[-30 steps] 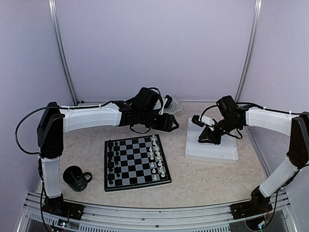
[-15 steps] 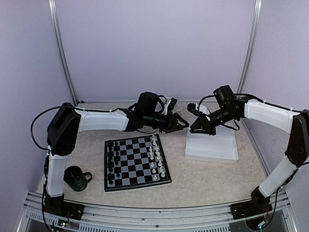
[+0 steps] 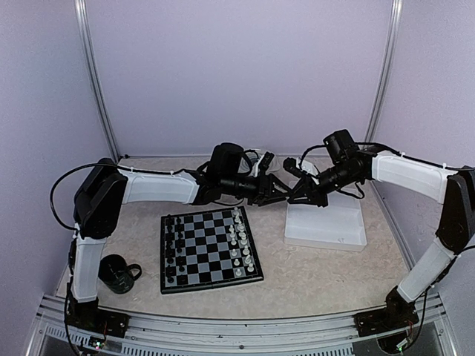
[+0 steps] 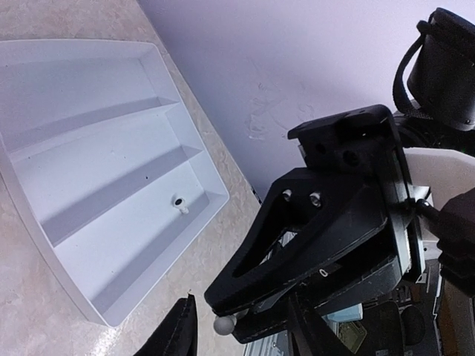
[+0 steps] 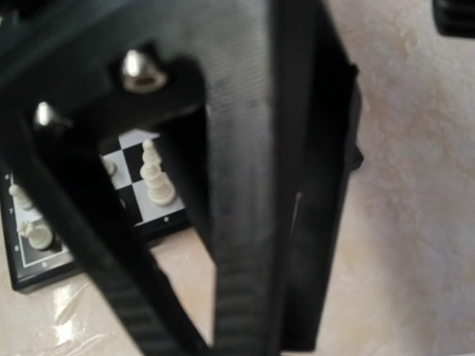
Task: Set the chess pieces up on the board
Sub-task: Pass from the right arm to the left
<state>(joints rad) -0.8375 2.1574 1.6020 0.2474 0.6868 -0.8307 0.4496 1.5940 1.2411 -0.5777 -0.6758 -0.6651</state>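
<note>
The board (image 3: 210,248) lies at centre left, with black chess pieces (image 3: 174,248) in its left columns and white ones (image 3: 239,241) in its right columns. My left gripper (image 3: 280,195) and right gripper (image 3: 292,197) meet tip to tip above the table between the board and the tray. In the left wrist view the right gripper (image 4: 231,315) is shut on a small white piece (image 4: 223,324), and my left fingers (image 4: 177,334) stand open around it. One white piece (image 4: 178,202) lies in the tray. The right wrist view is mostly blocked by blurred black gripper parts, with the board corner (image 5: 89,252) behind them.
A white compartment tray (image 3: 326,231) stands right of the board and also shows in the left wrist view (image 4: 89,185). A black mug (image 3: 117,273) sits at front left. A white coiled object (image 3: 265,160) lies by the back wall.
The right gripper rose from the tray and moved left. The left gripper reached right. Their tips, apart before, now meet between the board and the tray.
</note>
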